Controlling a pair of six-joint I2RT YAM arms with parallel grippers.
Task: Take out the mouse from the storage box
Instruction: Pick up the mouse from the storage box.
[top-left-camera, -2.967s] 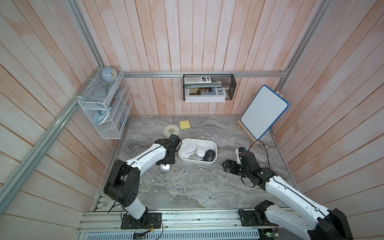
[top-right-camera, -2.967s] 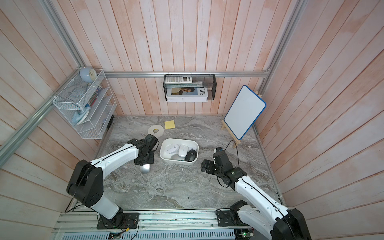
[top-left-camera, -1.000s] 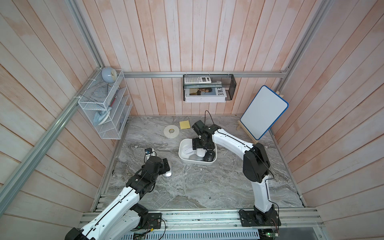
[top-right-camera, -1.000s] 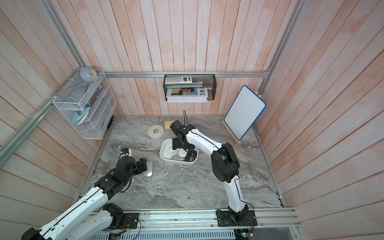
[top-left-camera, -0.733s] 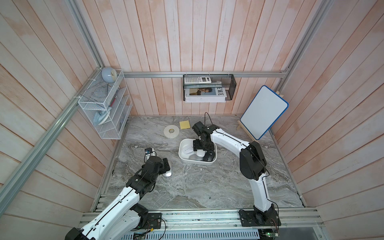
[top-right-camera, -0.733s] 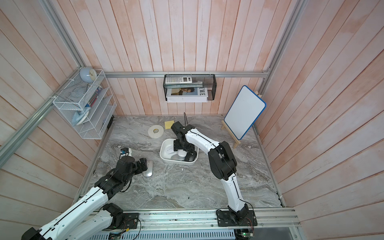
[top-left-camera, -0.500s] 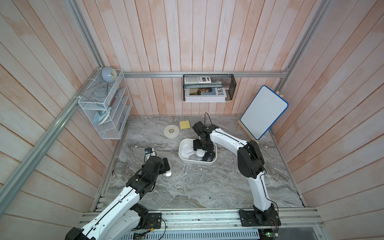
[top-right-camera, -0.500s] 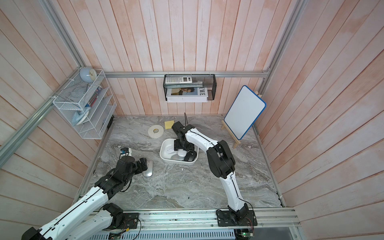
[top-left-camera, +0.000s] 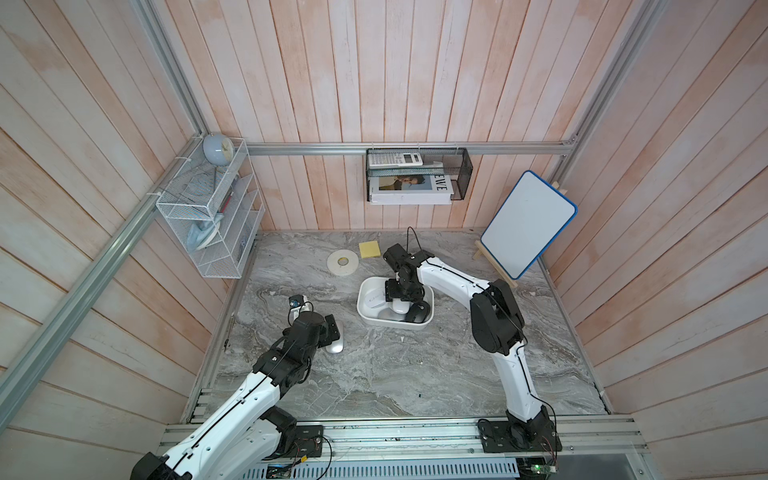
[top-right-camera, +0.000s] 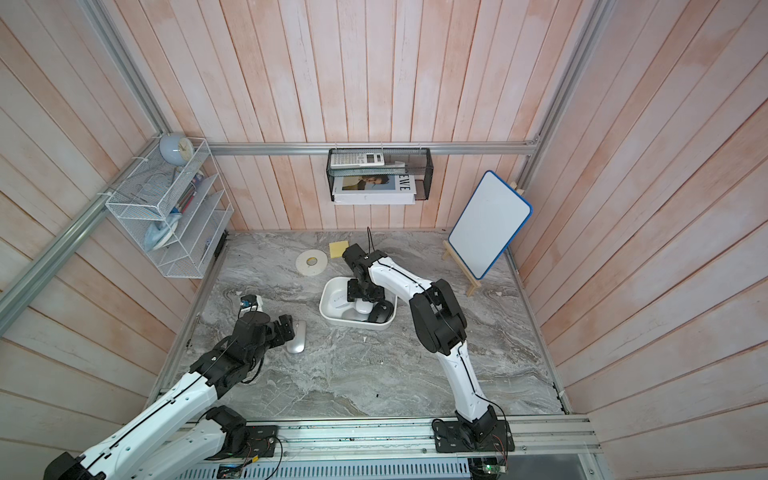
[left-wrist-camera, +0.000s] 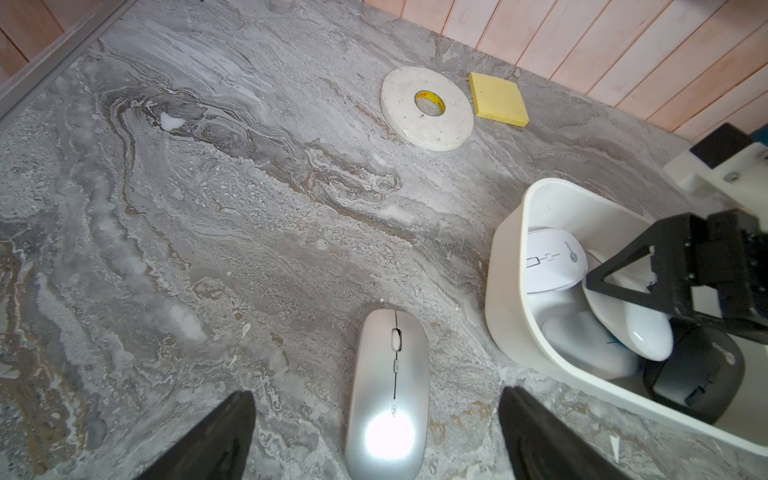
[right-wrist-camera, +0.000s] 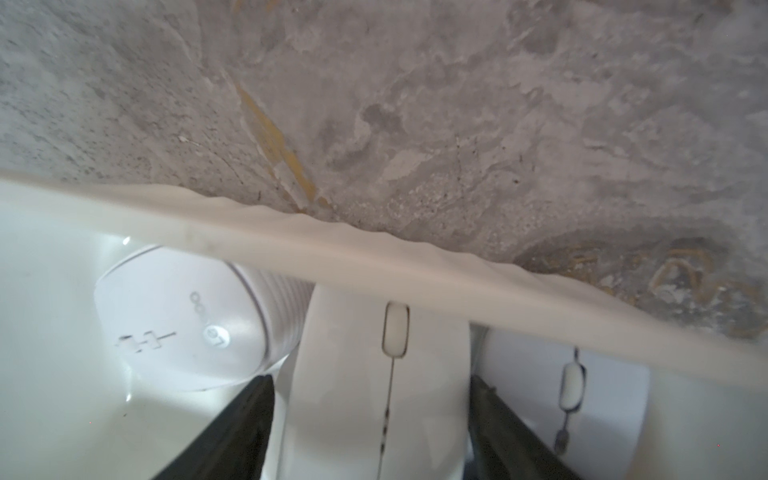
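At the left of the table (top-left-camera: 415, 374), the left gripper (left-wrist-camera: 374, 398) hangs just above a silver mouse (top-right-camera: 296, 337) that lies flat on the stone. Its fingers are spread wide, well clear of either side and holding nothing. That mouse is out of the box, so I judge this arm is simply parked out of the way.

Further back sit a roll of tape (left-wrist-camera: 427, 107) and a yellow pad of notes (left-wrist-camera: 498, 99), well apart from the work.

In the middle is the storage box (left-wrist-camera: 509, 307), which holds several mice. A white one (left-wrist-camera: 552, 266) at its left end shows printed marks. Beside it a white mouse (left-wrist-camera: 640, 328) lies tilted on the others, wheel side up.

The right gripper (right-wrist-camera: 370, 382) reaches down into the box from the far side and straddles this tilted mouse lengthwise. One finger is close along each flank, probably because the narrow sides give the best hold. The fingers are partly drawn in, but I cannot tell whether they press the mouse yet.

A black mouse (left-wrist-camera: 698, 374) fills the right end, just beside that grip, and could be nudged on the lift
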